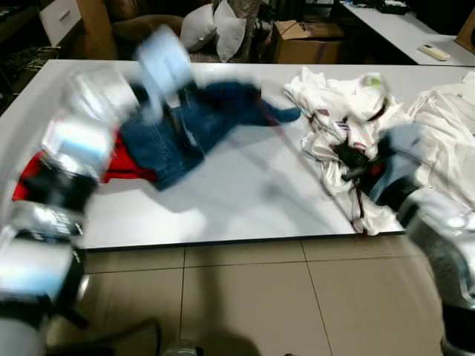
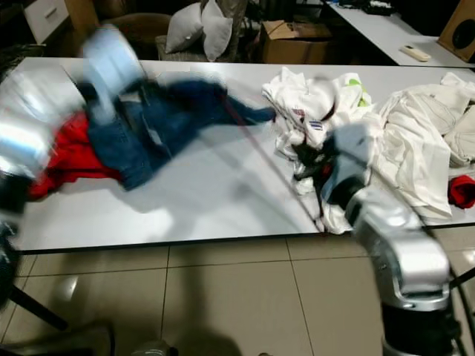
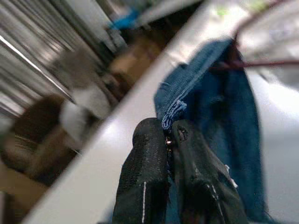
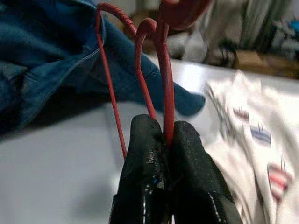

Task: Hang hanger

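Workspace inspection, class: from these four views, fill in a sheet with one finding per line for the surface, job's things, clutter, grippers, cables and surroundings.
Surface: white table over a tiled floor.
Job's things: red hanger, its wire leading into the blue jeans.
Clutter: red garment under the jeans; heap of white shirts; remote on a far table.
Grippers: left gripper shut on the jeans' edge; right gripper shut on the hanger.
Cables: black cables by the robot arms.
Surroundings: cardboard box and pillows beyond the table; head views blurred.
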